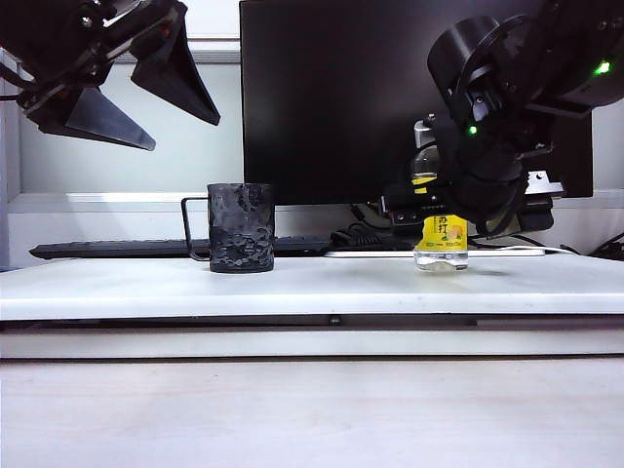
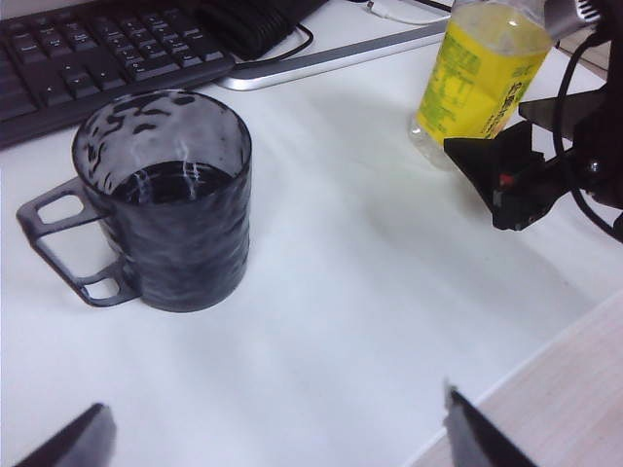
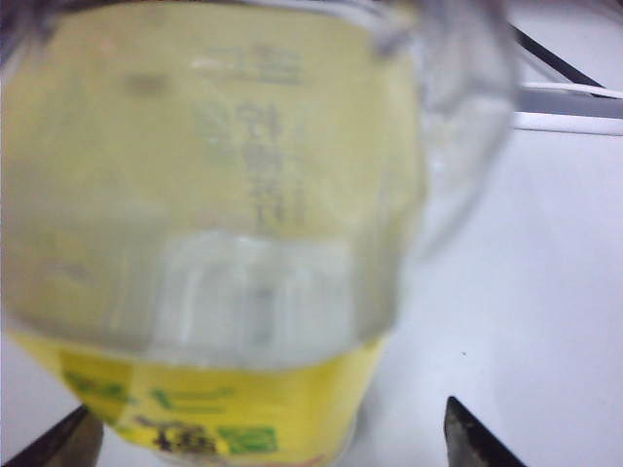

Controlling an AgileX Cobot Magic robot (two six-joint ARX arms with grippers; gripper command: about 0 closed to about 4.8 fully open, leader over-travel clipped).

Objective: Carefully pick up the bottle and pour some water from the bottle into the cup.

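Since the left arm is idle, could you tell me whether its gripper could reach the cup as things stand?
Probably yes: the left gripper hangs open above the cup, nothing between; the right gripper is over at the bottle.

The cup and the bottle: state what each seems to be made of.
The cup: probably dark smoked glass or plastic, glossy; its hammered wall shines and the rim looks translucent. The bottle: thin clear plastic, apparently, see-through above a yellow printed label. The open right gripper stands around it; the left gripper hangs open above.
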